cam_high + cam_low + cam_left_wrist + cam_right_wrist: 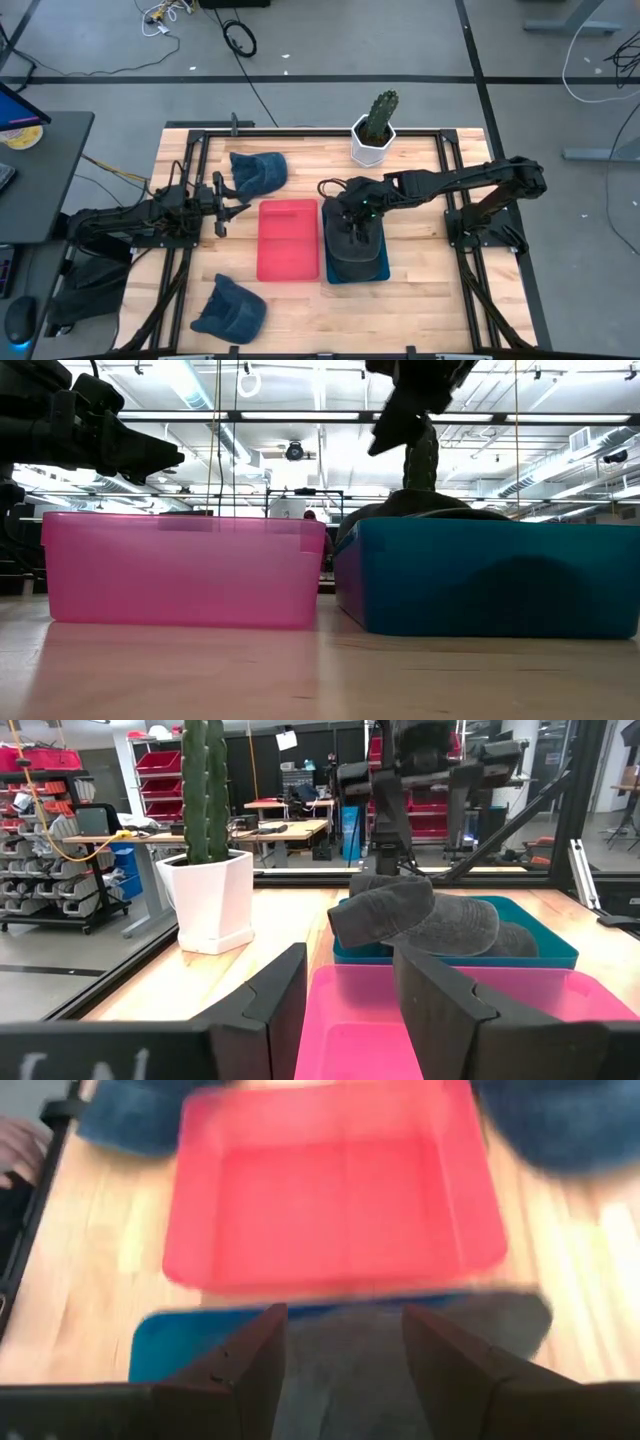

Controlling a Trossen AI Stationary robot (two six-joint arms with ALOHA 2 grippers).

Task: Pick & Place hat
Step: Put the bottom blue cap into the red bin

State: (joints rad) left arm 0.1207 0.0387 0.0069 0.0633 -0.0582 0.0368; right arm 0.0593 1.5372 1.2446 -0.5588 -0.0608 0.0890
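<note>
Grey hat (425, 920) lies in blue bin (357, 272) — right gripper (345, 215) above, jaws apart; left gripper (225, 207) likewise apart.

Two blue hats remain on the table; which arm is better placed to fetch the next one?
Probably left: the left hand hovers open near the upper blue hat; the right hand hangs over the teal bin.

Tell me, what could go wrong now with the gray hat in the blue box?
1. The gray hat sits piled above the rim of the blue bin, with one part sticking over the edge toward the pink bin. It might flop or slide out.
2. The right gripper is open just above the hat, so it could catch the fabric when it lifts.
3. The cactus pot stands close by the right arm, which might bump it.
</note>
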